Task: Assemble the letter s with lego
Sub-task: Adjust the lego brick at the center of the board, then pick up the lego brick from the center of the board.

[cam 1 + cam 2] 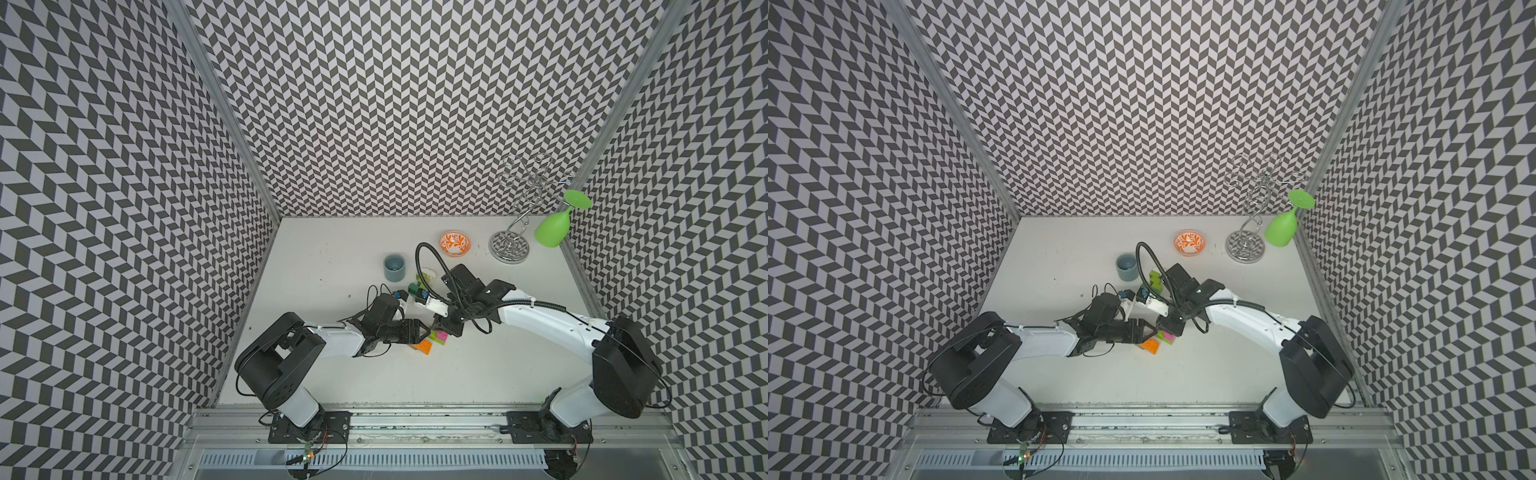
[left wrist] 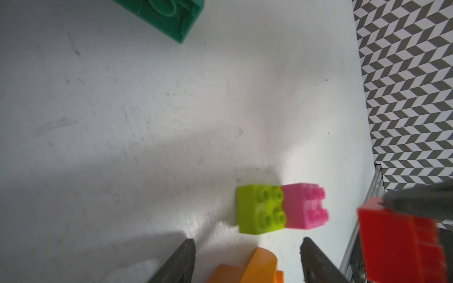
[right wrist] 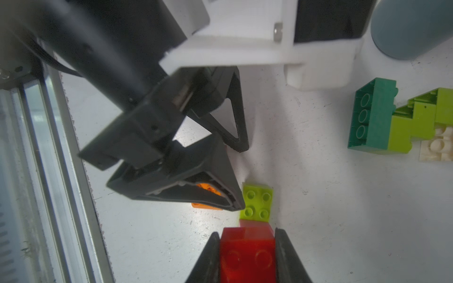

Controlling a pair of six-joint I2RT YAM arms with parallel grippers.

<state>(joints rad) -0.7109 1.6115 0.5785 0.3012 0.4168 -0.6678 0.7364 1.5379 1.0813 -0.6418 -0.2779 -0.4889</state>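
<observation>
Crowding the middle of the surface point(image 1: 478, 374), the left claw point(image 2: 247, 242) stands spread and the right claw point(image 3: 246, 233) pinches the red brick point(image 3: 247, 254). They sit just beside each other and could collide. The orange brick point(image 2: 257, 267), lying between the left tips, could be nudged. Pressing off-centre could skid the loose lime green brick point(image 2: 259, 208) and the pink brick point(image 2: 304, 205) touching it.

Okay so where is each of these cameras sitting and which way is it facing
Both top views: high over the front rail, looking down at the table and back wall; left arm and right arm show whole.
Left wrist: on the left arm, facing along the open left gripper at the orange brick and lime brick.
Right wrist: on the right arm, facing along the right gripper, shut on the red brick.
Shared: both wrist views show the lime and red bricks; right wrist also shows the left gripper.
</observation>
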